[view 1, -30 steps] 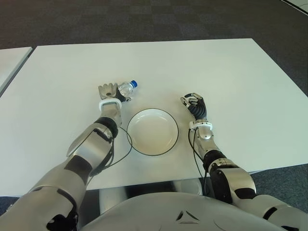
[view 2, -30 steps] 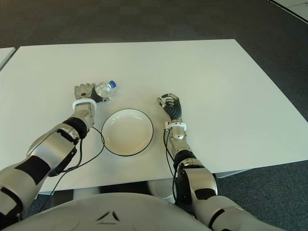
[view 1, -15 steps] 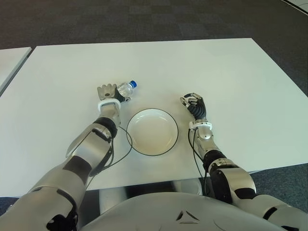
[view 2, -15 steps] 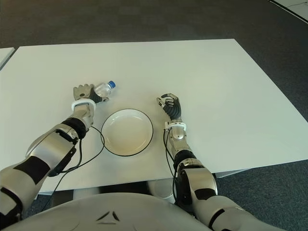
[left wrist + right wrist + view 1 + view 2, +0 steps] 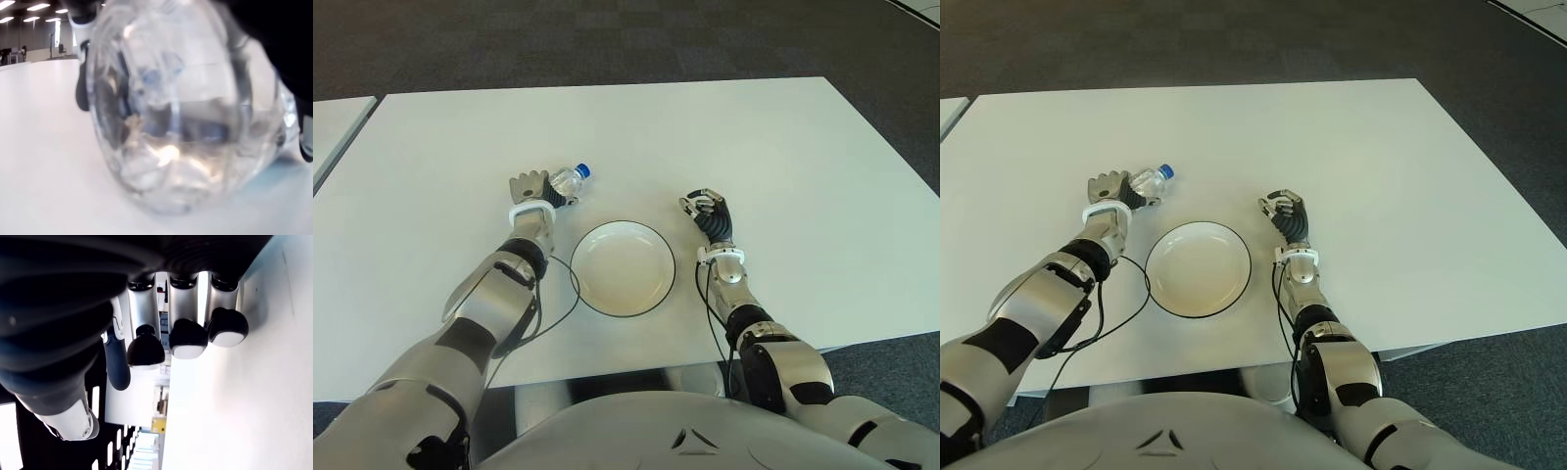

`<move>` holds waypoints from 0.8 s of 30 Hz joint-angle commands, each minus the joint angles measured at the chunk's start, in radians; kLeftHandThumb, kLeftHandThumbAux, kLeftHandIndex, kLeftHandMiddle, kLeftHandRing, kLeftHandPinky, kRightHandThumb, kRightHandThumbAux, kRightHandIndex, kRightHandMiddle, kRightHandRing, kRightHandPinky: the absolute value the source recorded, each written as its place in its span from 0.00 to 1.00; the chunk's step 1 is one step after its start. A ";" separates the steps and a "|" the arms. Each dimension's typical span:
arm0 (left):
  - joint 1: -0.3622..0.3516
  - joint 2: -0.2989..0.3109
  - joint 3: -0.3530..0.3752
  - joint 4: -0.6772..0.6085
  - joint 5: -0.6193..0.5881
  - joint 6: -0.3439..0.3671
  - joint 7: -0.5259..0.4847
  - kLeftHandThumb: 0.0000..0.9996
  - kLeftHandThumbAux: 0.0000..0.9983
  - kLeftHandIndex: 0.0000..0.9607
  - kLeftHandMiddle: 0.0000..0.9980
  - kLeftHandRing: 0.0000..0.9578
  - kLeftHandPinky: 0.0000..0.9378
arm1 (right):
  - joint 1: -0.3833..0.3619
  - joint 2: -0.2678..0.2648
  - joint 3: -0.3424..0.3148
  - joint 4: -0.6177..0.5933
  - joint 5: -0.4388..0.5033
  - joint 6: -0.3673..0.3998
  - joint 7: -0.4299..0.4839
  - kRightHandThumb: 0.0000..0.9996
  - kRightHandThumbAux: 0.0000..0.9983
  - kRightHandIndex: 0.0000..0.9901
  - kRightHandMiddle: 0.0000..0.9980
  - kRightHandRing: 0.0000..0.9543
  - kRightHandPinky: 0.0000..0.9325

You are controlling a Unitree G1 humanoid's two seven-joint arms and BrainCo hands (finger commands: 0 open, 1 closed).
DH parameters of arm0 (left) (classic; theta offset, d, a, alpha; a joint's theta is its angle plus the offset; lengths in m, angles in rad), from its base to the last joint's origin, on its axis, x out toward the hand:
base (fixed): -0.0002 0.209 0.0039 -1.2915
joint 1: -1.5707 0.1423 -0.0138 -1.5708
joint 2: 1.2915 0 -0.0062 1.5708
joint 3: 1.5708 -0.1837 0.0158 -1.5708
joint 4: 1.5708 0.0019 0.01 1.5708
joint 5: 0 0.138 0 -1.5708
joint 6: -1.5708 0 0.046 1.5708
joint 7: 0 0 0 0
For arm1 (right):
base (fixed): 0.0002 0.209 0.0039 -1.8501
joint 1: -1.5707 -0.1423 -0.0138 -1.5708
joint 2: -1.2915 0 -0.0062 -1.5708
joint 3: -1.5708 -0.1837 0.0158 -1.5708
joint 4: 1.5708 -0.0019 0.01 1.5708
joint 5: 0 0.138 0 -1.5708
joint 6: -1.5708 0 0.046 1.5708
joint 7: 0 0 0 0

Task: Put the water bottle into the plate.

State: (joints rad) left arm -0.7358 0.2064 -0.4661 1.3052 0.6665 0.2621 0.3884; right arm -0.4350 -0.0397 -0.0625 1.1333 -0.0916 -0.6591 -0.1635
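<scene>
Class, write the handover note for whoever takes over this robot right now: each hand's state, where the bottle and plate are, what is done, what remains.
Left hand: closed on the water bottle, which lies on the table, left of and beyond the plate.
Right hand: fingers curled, holding nothing, right of the plate.
Done: bottle grasped.
Left: lift it, carry it over the plate, set it in, release.

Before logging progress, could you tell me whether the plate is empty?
Empty: the black-rimmed white plate holds nothing; the left hand grips the clear bottle.
</scene>
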 commanded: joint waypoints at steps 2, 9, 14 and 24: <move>0.090 -0.022 0.031 0.038 -0.044 -0.021 -0.052 0.85 0.67 0.41 0.55 0.88 0.92 | 0.047 0.008 -0.003 0.043 0.004 0.042 0.002 0.74 0.71 0.44 0.89 0.92 0.95; 0.080 -0.007 0.068 0.014 -0.066 -0.044 -0.017 0.85 0.67 0.41 0.54 0.89 0.93 | 0.048 0.004 0.002 0.042 -0.002 0.045 -0.002 0.74 0.71 0.44 0.89 0.92 0.95; 0.076 0.014 0.090 -0.021 -0.080 -0.082 0.036 0.85 0.67 0.41 0.54 0.89 0.93 | 0.047 0.006 -0.001 0.041 0.002 0.046 -0.002 0.74 0.71 0.44 0.89 0.92 0.95; 0.127 0.079 0.116 -0.178 -0.087 -0.217 0.159 0.85 0.67 0.42 0.55 0.89 0.92 | 0.045 0.007 -0.005 0.041 0.009 0.051 0.010 0.74 0.71 0.44 0.88 0.92 0.94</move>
State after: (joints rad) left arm -0.6604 0.2629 -0.3625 1.1938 0.5907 0.0774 0.5247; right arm -0.4403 -0.0400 -0.0627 1.1319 -0.0922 -0.6591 -0.1622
